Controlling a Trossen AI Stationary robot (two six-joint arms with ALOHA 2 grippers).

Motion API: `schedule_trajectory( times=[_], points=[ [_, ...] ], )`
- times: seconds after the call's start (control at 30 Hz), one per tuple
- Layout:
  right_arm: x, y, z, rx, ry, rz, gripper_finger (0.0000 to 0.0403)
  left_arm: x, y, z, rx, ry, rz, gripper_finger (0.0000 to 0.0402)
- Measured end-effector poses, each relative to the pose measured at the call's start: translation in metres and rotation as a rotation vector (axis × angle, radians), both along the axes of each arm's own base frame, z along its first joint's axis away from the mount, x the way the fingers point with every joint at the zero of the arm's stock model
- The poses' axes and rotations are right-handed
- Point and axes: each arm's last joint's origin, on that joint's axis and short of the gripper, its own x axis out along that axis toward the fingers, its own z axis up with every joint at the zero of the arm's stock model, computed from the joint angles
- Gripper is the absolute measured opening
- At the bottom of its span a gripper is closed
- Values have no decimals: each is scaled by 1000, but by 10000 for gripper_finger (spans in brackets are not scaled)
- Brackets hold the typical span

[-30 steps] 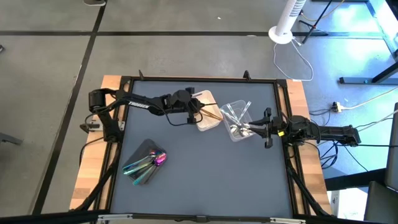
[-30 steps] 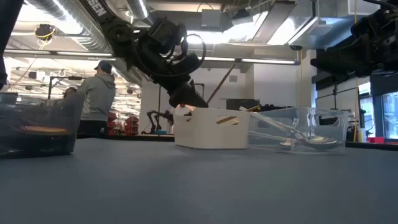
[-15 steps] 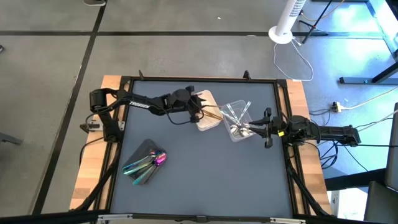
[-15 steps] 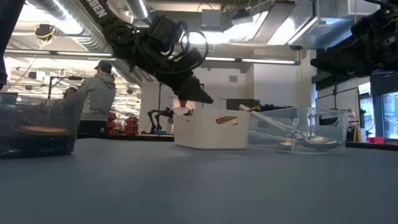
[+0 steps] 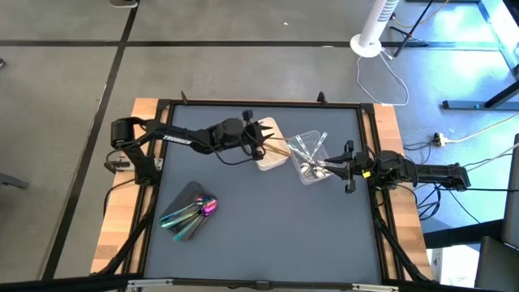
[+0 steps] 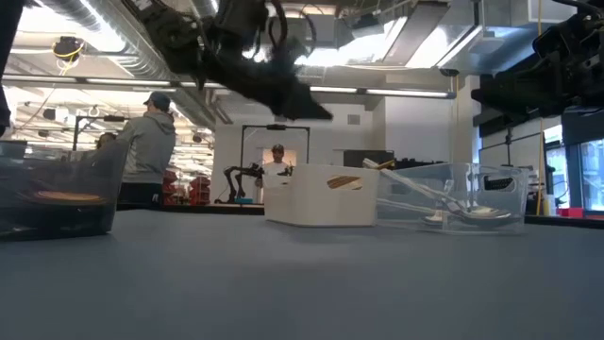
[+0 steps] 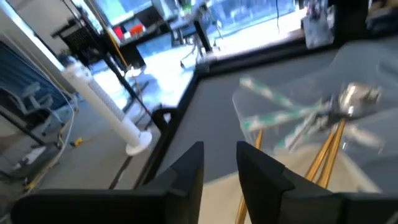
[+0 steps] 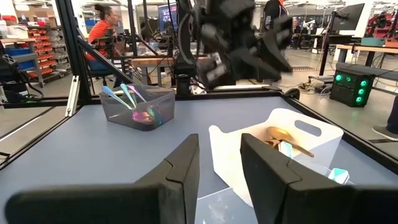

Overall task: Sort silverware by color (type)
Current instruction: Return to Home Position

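Two grippers are seen empty. The left gripper [image 7: 219, 152] is held with its fingers a narrow gap apart, hanging in the air above one corner of the white bin [image 6: 321, 203], in which gold spoons [image 8: 281, 134] lie. The right gripper [image 8: 219, 142] is likewise parted with nothing between its fingers, just beside the clear tray [image 6: 453, 200] of silver pieces [image 5: 310, 156]. The iridescent pieces [image 5: 193, 212] lie in the dark tray [image 8: 118, 115], well apart from both. No piece is seen loose on the table [image 5: 268, 243], so the sorting is judged finished. For the return home, the left arm should be drawn up and back, kept above the gold handles near the rim. The right should be backed straight off so the clear tray is not nudged.
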Motion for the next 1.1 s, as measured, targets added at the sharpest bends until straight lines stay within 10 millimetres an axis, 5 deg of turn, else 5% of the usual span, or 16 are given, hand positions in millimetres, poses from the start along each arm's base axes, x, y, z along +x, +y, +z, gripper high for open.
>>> schedule_trajectory(
  times=[0.3,0.67,1.1],
  points=[
    [0,0,0,-20,1,-1,111,-25,-25,64,26,-138,-58,9],
    [0,0,0,-19,0,-1,111,-97,-53,133,-24,-216,-99,1],
    [0,0,0,-19,0,-1,111,-196,-71,164,-156,-221,-70,0]
  ],
)
